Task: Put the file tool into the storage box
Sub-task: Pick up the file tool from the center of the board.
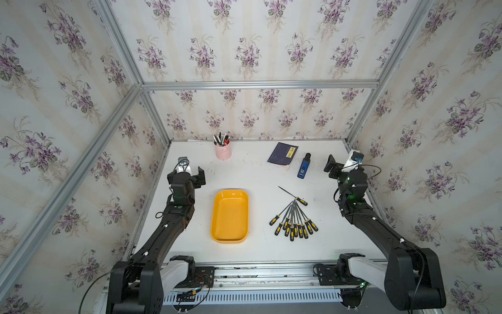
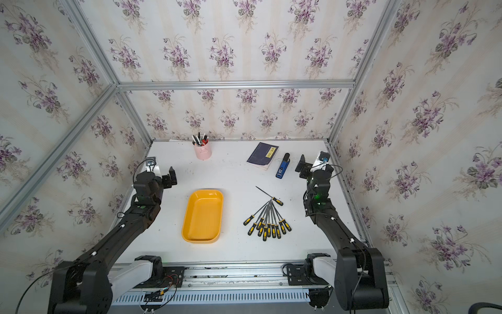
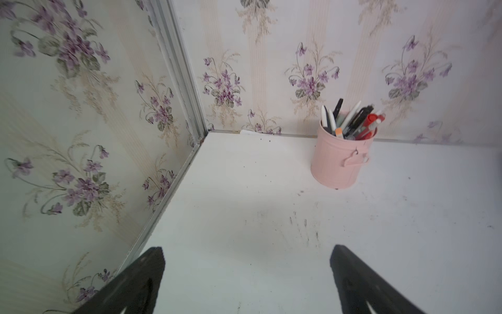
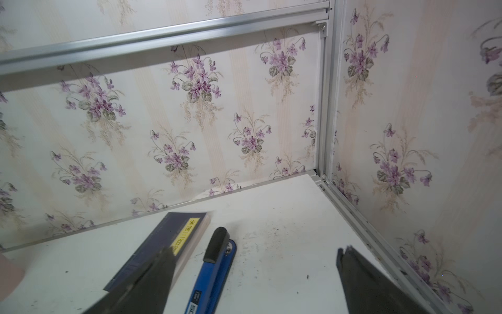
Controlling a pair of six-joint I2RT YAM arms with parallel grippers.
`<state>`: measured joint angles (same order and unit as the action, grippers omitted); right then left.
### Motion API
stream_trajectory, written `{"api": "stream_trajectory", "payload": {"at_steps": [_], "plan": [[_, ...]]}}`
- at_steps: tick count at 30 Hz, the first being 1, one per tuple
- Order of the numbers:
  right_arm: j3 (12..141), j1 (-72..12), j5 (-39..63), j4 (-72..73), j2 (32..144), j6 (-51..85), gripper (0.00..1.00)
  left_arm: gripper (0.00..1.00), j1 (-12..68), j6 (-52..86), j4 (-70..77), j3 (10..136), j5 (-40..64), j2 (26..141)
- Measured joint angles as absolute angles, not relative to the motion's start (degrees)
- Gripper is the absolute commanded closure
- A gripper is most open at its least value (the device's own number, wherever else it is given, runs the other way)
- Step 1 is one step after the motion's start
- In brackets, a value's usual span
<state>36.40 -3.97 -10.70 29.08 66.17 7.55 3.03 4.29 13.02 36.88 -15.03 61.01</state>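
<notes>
The storage box (image 1: 229, 216) (image 2: 202, 216) is a shallow orange-yellow tray, empty, lying left of centre on the white table in both top views. To its right, several file tools (image 1: 293, 220) (image 2: 267, 220) with black-and-yellow handles lie fanned out. One more file (image 1: 293, 195) (image 2: 269, 194) lies apart just behind the fan. My left gripper (image 1: 187, 174) (image 3: 247, 251) hovers open behind and left of the box, holding nothing. My right gripper (image 1: 343, 165) (image 4: 255, 252) is open and empty near the right wall, behind the files.
A pink pen cup (image 1: 223, 151) (image 3: 339, 160) stands at the back, ahead of the left gripper. A dark blue book (image 1: 282, 156) (image 4: 163, 244) and a blue stapler (image 1: 303, 166) (image 4: 214, 271) lie at the back right. Wallpapered walls on aluminium posts close three sides.
</notes>
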Motion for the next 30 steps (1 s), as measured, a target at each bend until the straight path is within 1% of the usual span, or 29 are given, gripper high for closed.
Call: {"api": "stream_trajectory", "payload": {"at_steps": [3,6,9,12,16,19,20,25,30], "plan": [[46.39,-5.34,-4.54,13.32,68.93,9.21,0.06,0.00,3.99,10.44,-5.26,49.71,-15.38,59.59],[54.17,-9.76,-0.16,-0.21,74.04,8.75,0.07,0.00,6.87,17.50,-22.06,61.36,-14.35,61.30],[59.55,-14.33,2.57,-11.20,79.46,6.74,0.09,0.00,10.76,25.08,-35.62,68.25,-10.90,63.00],[62.37,-15.68,2.76,-20.27,83.68,4.34,0.15,0.00,15.09,33.32,-44.69,70.15,-5.45,63.09],[64.14,-16.01,2.57,-28.67,86.43,1.34,0.21,0.00,21.28,42.19,-49.60,70.19,0.08,62.96],[64.18,-16.19,2.81,-32.80,87.05,-0.58,0.34,0.00,24.71,46.50,-50.59,70.24,2.59,63.55],[63.90,-16.29,2.79,-33.54,87.22,-1.17,0.36,0.00,25.71,47.62,-50.59,70.24,3.16,63.99],[62.37,-17.19,2.68,-36.18,89.10,-3.01,0.38,0.00,29.17,50.37,-50.09,70.08,4.93,66.35],[62.39,-18.90,2.68,-36.69,93.84,-4.49,0.40,0.00,31.22,51.62,-48.84,70.22,6.39,69.28]]}}
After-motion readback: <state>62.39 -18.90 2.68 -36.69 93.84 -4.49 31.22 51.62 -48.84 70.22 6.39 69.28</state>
